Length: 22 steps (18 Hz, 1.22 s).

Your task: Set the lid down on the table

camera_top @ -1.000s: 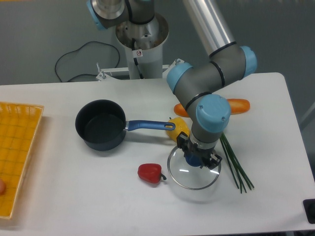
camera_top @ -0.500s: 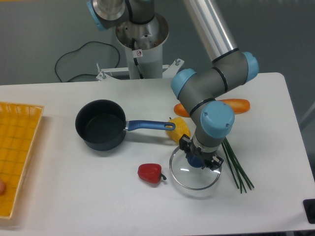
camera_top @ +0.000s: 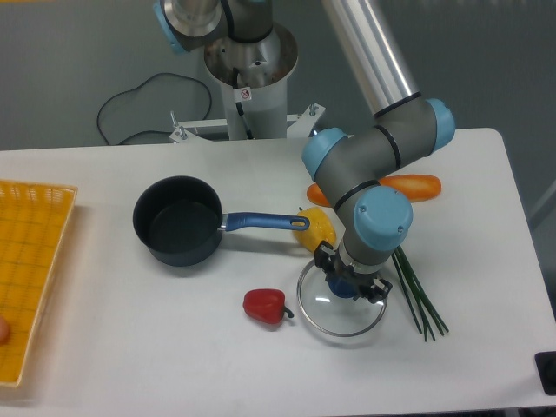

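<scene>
The lid [camera_top: 334, 314] is a clear glass disc with a thin metal rim, lying flat low over the white table [camera_top: 174, 347], right of centre. I cannot tell whether it touches the tabletop. My gripper [camera_top: 347, 285] points straight down over its middle, fingers closed around the blue centre knob, which is mostly hidden between them. The dark blue saucepan [camera_top: 178, 220] stands lidless to the left, its blue handle pointing right.
A red pepper [camera_top: 265, 305] lies just left of the lid and a yellow pepper [camera_top: 314, 228] just behind it. Green chives [camera_top: 415, 291] lie to the right, an orange vegetable [camera_top: 415, 186] behind the arm. A yellow woven tray [camera_top: 30, 269] sits at the left edge.
The wrist and the lid have shifted only slightly, mostly downward. The grip on the knob is unchanged.
</scene>
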Available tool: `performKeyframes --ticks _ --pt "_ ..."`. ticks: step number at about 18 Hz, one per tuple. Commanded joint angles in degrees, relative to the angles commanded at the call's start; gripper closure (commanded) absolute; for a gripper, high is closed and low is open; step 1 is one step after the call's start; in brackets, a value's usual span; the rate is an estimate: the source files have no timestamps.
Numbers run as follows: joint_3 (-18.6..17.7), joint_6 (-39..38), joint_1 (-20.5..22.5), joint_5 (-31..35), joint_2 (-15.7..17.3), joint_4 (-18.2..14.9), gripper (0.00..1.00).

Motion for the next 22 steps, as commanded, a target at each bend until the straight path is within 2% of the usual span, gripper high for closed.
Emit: performKeyframes --ticks 22 --pt "-0.53 -1.32 -1.05 0.09 -1.05 0.09 0.36"
